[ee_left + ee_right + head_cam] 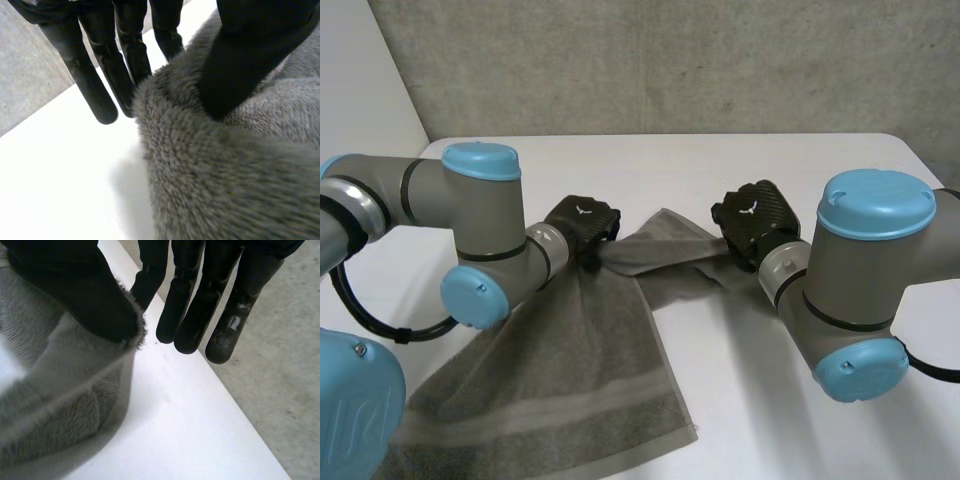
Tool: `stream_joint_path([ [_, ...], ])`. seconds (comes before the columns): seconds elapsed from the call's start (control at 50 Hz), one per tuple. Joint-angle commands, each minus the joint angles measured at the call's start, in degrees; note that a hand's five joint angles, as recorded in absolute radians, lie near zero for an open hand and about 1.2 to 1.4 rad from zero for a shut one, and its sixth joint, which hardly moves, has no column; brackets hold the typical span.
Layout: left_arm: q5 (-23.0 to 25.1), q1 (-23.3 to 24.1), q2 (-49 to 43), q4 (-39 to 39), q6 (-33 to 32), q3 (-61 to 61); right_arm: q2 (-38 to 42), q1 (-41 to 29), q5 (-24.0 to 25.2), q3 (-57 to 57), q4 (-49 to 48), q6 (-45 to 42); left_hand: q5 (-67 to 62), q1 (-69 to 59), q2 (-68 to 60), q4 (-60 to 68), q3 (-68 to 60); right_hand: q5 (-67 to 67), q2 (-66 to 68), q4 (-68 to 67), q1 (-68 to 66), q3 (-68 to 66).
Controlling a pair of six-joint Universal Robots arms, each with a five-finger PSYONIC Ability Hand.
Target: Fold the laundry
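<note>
item: towel (pixel 570 370), grey, deep pile, one paler woven band across its near end. it lies on the white bench (pixel 720 160). its larger part is spread flat toward the bench's near edge. its far edge is raised and drawn into a creased strip between the two hands.

item: left hand (pixel 582 225), black, at the towel's far edge, at the left end of the raised strip. in the left wrist view the fingers (pixel 95 85) run straight just beside the towel's (pixel 225 165) edge. the thumb (pixel 240 60) presses into the pile from the other side, so the edge is pinched.

item: right hand (pixel 757 222), black, at the right end of the same strip. in the right wrist view the thumb (pixel 75 290) sits on the towel's (pixel 60 390) rim. the fingers (pixel 192 315) are straight, and the rim is nipped between the thumb and the finger nearest it.

item: bench, bare and white beyond the towel in both wrist views (pixel 60 175) (pixel 190 430).

item: wall (pixel 670 60), rough grey concrete, behind the bench on the side away from the towel's flat part.

item: arms, grey joints with light-blue caps, one on each side of the towel. the left arm overlaps the towel's flat part.
</note>
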State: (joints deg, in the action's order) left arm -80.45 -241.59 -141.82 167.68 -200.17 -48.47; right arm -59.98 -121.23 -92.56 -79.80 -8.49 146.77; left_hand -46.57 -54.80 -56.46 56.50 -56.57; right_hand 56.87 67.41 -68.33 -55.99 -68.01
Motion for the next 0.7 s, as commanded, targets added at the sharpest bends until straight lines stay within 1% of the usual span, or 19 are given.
stream_joint_path([
  [0.02, -0.32, 1.47, 7.43, 0.28, 5.23, -7.6, 0.57, 1.34, -2.53, 0.69, -4.68, 0.01, 34.08, 32.31, 33.96, -34.01, 34.07, 13.13, 12.59, -11.67, -24.01, -11.99],
  [0.06, -0.41, 2.0, 10.07, 0.37, 7.52, -9.63, 1.26, 2.05, -2.97, 1.13, -5.92, 0.27, 37.44, 35.67, 37.33, -37.37, 37.44, 13.13, 12.59, -11.67, -24.01, -11.99],
  [0.1, -0.67, 4.1, 15.76, 0.37, 13.99, -13.39, 1.62, 2.14, -3.15, 1.31, -6.01, 0.8, 37.78, 36.01, 37.66, -37.71, 37.77, 13.13, 12.59, -11.67, -24.01, -11.99],
  [0.12, -0.68, 4.11, 15.78, 0.37, 14.02, -13.4, 1.62, 2.14, -3.15, 1.31, -6.01, 0.8, 37.78, 36.01, 37.66, -37.71, 37.77, 13.13, 12.59, -11.67, -24.01, -11.99],
  [0.16, -2.95, 5.42, 19.72, 0.28, 19.79, -16.38, 2.32, 2.14, -3.15, 1.83, -6.01, 3.16, 37.61, 35.84, 37.5, -37.54, 37.61, 13.13, 12.59, -11.67, -24.01, -11.99],
  [0.18, -2.96, 5.43, 19.74, 0.28, 19.82, -16.39, 2.32, 2.14, -3.15, 1.84, -6.01, 3.18, 37.61, 35.84, 37.5, -37.54, 37.61, 13.13, 12.59, -11.67, -24.01, -11.99],
  [0.2, -4.87, 5.69, 21.22, 0.28, 22.43, -17.87, 2.85, 2.14, -3.15, 2.01, -6.01, 4.31, 37.61, 35.84, 37.5, -37.54, 37.61, 13.13, 12.59, -11.67, -24.01, -11.99],
  [0.22, -4.89, 5.69, 21.23, 0.28, 22.46, -17.89, 3.29, 2.14, -2.98, 2.27, -5.84, 4.93, 37.61, 35.84, 37.5, -37.54, 37.61, 13.13, 12.59, -11.67, -24.01, -11.99],
  [0.26, -9.09, 7.26, 23.6, 0.19, 26.4, -20.6, 3.55, 2.14, -2.98, 2.54, -5.75, 5.11, 37.44, 35.67, 37.33, -37.38, 37.44, 13.13, 12.59, -11.67, -24.01, -11.99],
  [0.28, -9.11, 7.27, 23.61, 0.19, 26.41, -20.61, 3.55, 2.14, -2.98, 2.54, -5.75, 5.11, 37.44, 35.67, 37.33, -37.37, 37.44, 13.13, 12.59, -11.67, -24.01, -11.99],
  [0.32, -13.14, 9.72, 24.48, 0.28, 29.65, -22.71, 3.55, 2.14, -3.15, 2.89, -5.66, 5.11, 37.11, 35.34, 36.99, -37.04, 37.1, 13.13, 12.59, -11.67, -24.01, -11.99],
  [0.38, -14.91, 11.05, 24.49, 0.19, 31.51, -23.51, 3.38, 2.31, -3.24, 3.42, -5.4, 5.11, 37.1, 35.33, 36.99, -37.04, 37.1, 13.13, 12.59, -11.67, -24.01, -11.99],
  [0.42, -17.54, 13.85, 24.4, 0.28, 35.62, -24.91, 3.29, 2.4, -3.15, 3.42, -5.39, 5.02, 37.1, 35.33, 36.99, -37.04, 37.1, 13.13, 12.59, -11.67, -24.01, -11.99],
  [0.44, -17.55, 13.86, 24.4, 0.28, 35.64, -24.92, 3.2, 2.66, -3.15, 3.42, -5.31, 5.02, 37.1, 35.33, 36.99, -37.04, 37.1, 13.13, 12.59, -11.67, -24.01, -11.99],
  [0.48, -19.3, 16.75, 23.79, 0.45, 37.83, -26.06, 3.12, 3.01, -3.15, 3.33, -5.22, 5.02, 37.1, 35.33, 36.99, -37.04, 37.1, 13.13, 12.59, -11.67, -24.01, -11.99],
  [0.5, -19.31, 16.76, 23.78, 0.45, 37.84, -26.06, 3.11, 3.02, -3.15, 3.33, -5.22, 5.02, 37.1, 35.33, 36.99, -37.04, 37.1, 13.13, 12.59, -11.67, -24.01, -11.99],
  [0.54, -21.06, 19.65, 22.91, 0.98, 38.19, -26.76, 3.03, 3.46, -3.15, 3.33, -4.78, 4.93, 37.1, 35.33, 36.99, -37.04, 37.1, 13.13, 12.59, -11.67, -24.01, -11.99],
  [0.6, -22.21, 20.89, 22.11, 1.77, 38.19, -27.12, 2.76, 3.89, -2.89, 3.33, -4.08, 4.85, 37.1, 35.33, 36.99, -37.04, 37.1, 13.13, 12.59, -11.67, -24.01, -11.99],
  [0.7, -27.03, 22.56, 18.87, 6.77, 37.67, -28.96, 2.24, 4.25, -2.71, 3.24, -3.72, 4.76, 38.11, 36.34, 37.99, -38.04, 38.1, 13.13, 12.59, -11.67, -24.01, -11.99],
])
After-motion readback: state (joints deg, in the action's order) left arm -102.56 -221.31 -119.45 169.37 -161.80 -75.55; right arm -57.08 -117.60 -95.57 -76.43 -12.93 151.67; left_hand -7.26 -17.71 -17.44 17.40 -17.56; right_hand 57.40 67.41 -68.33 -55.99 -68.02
